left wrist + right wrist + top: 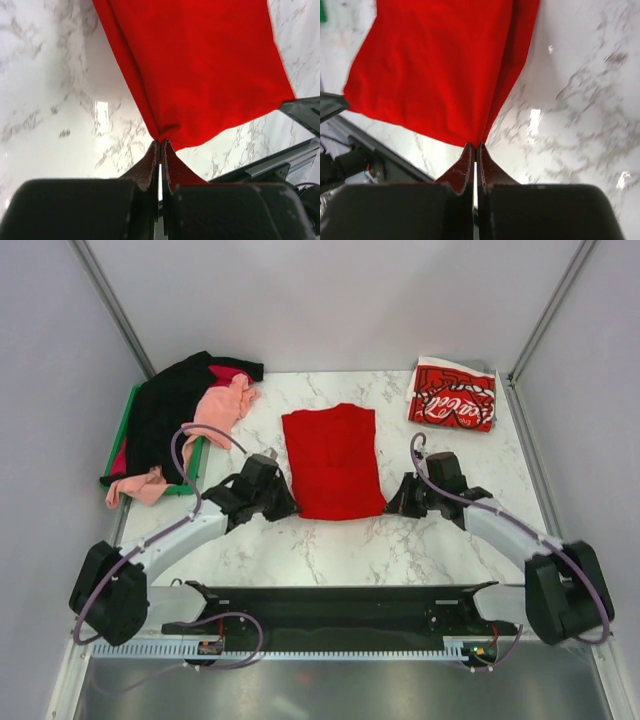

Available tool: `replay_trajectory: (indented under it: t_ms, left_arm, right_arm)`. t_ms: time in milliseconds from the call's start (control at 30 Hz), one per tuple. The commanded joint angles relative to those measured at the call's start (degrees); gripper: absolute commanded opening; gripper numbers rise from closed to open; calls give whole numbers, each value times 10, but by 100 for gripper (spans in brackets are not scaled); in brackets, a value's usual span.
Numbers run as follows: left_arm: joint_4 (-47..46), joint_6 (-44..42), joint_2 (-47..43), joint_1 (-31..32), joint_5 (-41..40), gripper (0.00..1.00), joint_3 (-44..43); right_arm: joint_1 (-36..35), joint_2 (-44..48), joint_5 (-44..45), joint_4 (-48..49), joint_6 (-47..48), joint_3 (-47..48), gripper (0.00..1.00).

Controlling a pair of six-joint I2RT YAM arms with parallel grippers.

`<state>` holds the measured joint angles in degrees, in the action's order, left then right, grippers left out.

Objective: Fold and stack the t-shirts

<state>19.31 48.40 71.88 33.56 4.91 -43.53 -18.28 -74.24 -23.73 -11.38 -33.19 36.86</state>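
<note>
Trouble could start at the two near corners of the plain red t-shirt [333, 462]. It lies in the middle of the marble table [330, 550] with its near edge held up, folded into a tall strip. The left gripper [160, 145] is shut tight on the near left corner. The right gripper [474, 146] is shut tight on the near right corner. Both seem to hold only a tiny bit of cloth, right at their tips.

That small bite is the main worry. If the arms lift or pull fast, a corner may slip out. That side would flop down and spoil the fold. If one arm goes higher or farther than the other, the shirt may twist and land crooked. If they pull apart, the folded sides could open up. The cloth is soft and has layers, so a gripper may hold just the top layer and leave the rest behind.

The Coca-Cola t-shirt [453, 395] sits folded at the far right corner, well apart. A heap of black, pink and magenta t-shirts [180, 420] lies on the green tray [196, 462] at the left. It is near the left arm, which could snag it on a wide swing.
</note>
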Motion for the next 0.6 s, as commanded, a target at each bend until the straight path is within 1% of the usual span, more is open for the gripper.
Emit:
replay_trajectory:
  t_ms: [0, 67, 100, 167, 200, 267, 333, 367, 467, 567]
  left_arm:
    - [89, 43, -71, 40, -13, 2, 18]
    - [114, 64, -119, 56, -22, 2, 19]
    - [139, 74, -134, 69, -24, 2, 17]
    - [158, 85, -176, 77, -28, 2, 10]
    - [185, 86, -188, 77, -31, 2, 4]
    - [212, 82, -199, 77, -47, 2, -15]
    - [235, 70, -195, 77, -72, 2, -48]
    - [242, 58, -186, 76, -87, 2, -61]
    - [266, 35, -141, 68, -104, 2, -129]
    - [274, 16, -97, 45, -105, 2, -161]
  right_arm:
    - [-23, 139, 16, -86, -39, -16, 0]
    - [-53, 185, 42, -128, -67, -14, 0]
    - [-62, 224, 53, -140, -78, -10, 0]
    - [-89, 256, 72, -174, -105, -3, 0]
    - [-93, 279, 84, -182, -110, 8, 0]
    - [-98, 291, 92, -196, -119, 25, 0]
    - [-98, 282, 107, -207, -114, 63, 0]
    - [-98, 260, 112, -219, -99, 79, 0]
    - [-98, 205, 143, -244, -72, 160, 0]
    - [-98, 169, 184, -256, -42, 203, 0]
